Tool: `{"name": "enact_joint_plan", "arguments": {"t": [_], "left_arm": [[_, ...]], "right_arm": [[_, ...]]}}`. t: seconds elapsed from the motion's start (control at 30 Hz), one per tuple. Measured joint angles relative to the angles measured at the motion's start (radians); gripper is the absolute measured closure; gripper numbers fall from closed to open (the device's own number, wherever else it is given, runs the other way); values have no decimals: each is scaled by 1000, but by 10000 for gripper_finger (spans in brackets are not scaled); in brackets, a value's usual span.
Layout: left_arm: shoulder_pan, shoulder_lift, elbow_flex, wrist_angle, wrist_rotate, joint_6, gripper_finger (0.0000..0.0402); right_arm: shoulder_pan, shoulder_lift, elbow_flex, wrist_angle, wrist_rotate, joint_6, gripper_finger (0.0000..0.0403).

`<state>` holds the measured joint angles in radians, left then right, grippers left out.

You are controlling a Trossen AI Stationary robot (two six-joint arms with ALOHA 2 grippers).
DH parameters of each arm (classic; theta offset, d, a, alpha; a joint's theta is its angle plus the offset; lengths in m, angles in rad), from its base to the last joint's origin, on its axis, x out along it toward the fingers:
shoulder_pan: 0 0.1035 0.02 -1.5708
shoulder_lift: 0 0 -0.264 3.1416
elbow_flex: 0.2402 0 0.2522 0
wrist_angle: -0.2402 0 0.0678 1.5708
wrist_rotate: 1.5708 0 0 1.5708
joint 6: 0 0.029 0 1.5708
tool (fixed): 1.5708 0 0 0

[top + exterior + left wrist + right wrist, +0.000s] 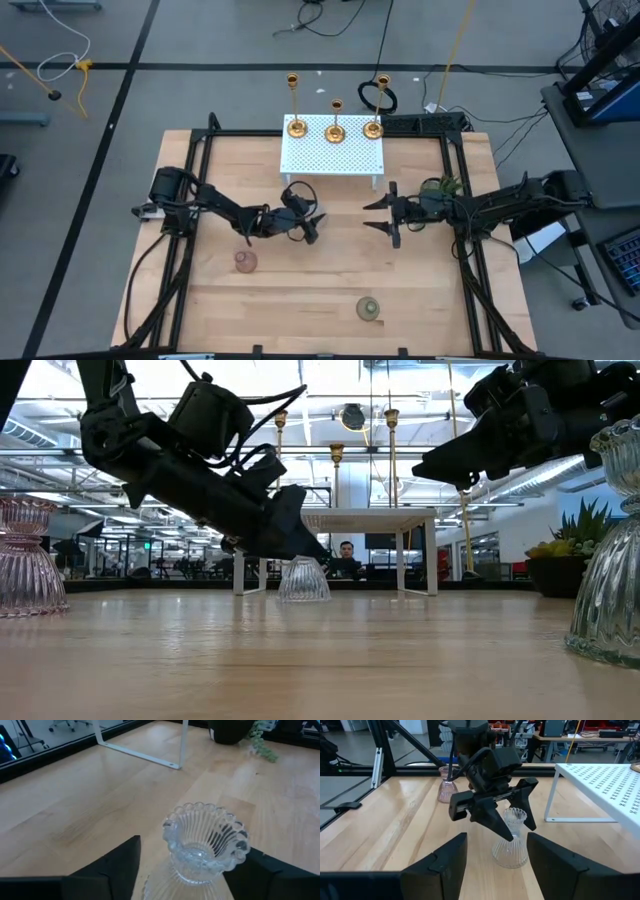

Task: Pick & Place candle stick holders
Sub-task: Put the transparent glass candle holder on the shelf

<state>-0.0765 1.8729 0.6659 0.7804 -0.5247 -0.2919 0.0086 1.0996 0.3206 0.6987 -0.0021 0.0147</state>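
A clear ribbed glass holder (205, 845) stands upright on its base on the wooden table, also seen in the low view (303, 580) and the right wrist view (512, 840). My left gripper (312, 225) is open, with one finger (120, 865) on each side of the holder's upper part. My right gripper (383, 216) is open and empty, to the holder's right and pointing at it. A pink glass holder (245, 261) and a greenish one (369, 309) stand nearer the front edge. Three gold candlesticks (335, 122) stand on the white perforated stand (333, 153) at the far side.
A small potted plant (441, 188) stands by the right arm. The stand's white legs (181, 747) rise just beyond the clear holder. Black frame rails (470, 270) run along the table's sides. A person (346, 555) shows in the room behind.
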Motion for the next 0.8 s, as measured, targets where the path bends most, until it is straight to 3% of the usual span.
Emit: {"name": "enact_joint_plan", "arguments": {"t": [0.33, 0.63, 0.8], "left_arm": [[-7, 0, 0, 5, 27, 1, 273], [-45, -2, -1, 146, 27, 50, 269], [-62, -69, -1, 163, 21, 74, 251]], "right_arm": [[0, 0, 0, 0, 0, 0, 206], [0, 0, 0, 0, 0, 0, 206], [0, 0, 0, 0, 0, 0, 206]]}}
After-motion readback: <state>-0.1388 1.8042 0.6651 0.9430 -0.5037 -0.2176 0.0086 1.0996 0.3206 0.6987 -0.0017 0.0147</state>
